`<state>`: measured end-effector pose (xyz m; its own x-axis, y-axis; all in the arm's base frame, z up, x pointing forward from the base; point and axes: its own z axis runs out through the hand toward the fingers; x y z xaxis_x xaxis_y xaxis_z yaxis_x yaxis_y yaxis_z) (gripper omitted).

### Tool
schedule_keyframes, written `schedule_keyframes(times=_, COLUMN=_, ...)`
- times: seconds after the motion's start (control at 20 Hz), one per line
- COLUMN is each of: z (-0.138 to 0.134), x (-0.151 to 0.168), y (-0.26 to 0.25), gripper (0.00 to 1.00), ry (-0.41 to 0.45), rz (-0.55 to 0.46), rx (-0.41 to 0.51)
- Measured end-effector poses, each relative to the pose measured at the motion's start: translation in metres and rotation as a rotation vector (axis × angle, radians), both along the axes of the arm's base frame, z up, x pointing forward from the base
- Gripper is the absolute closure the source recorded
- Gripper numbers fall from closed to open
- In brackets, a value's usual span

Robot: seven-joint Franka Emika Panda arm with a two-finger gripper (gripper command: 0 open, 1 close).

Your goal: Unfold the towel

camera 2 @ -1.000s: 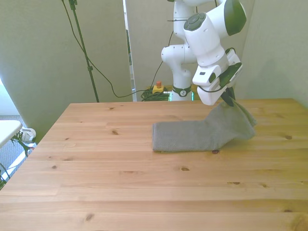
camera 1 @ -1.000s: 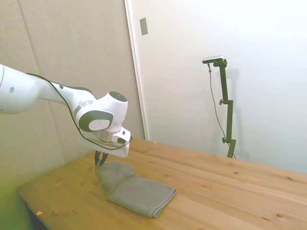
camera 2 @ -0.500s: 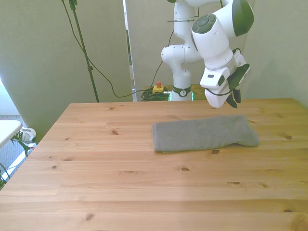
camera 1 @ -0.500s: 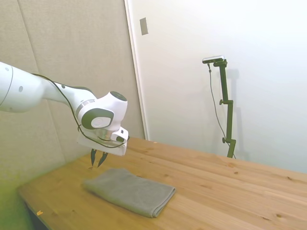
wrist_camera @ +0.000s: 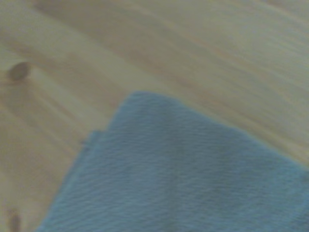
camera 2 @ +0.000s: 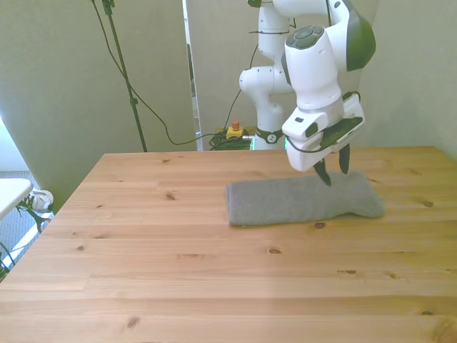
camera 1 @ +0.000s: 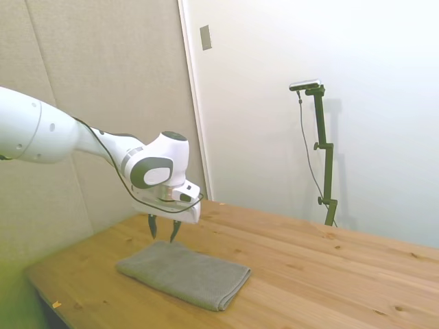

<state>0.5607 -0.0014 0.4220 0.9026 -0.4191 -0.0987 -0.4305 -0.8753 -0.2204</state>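
Observation:
The grey-olive towel lies flat on the wooden table as a long folded strip. My gripper hangs just above the strip's far long edge, fingers pointing down and open, holding nothing. In the front view the gripper is over the towel's part toward the front view's right. The wrist view shows a blurred corner of the towel on bare wood.
A cable runs down from a stand behind the table at the front view's left. A small red and yellow object sits beside the robot's base behind the table. Bare wood surrounds the towel.
The gripper let go of the towel's lifted end, which dropped flat. Since then the open gripper has moved along the towel toward its middle and come down closer to it.

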Motion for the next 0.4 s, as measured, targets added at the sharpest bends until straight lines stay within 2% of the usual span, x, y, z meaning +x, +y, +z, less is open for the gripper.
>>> schedule_keyframes(times=0.15, z=0.032, x=-0.023, y=-0.018, gripper=0.00, ry=-0.009, rz=-0.127, rx=-0.085)
schedule_keyframes(times=0.3, z=0.063, x=-0.064, y=-0.027, gripper=0.00, ry=-0.037, rz=-0.260, rx=-0.157)
schedule_keyframes(times=0.4, z=0.073, x=-0.095, y=-0.021, gripper=0.00, ry=-0.050, rz=-0.345, rx=-0.203)
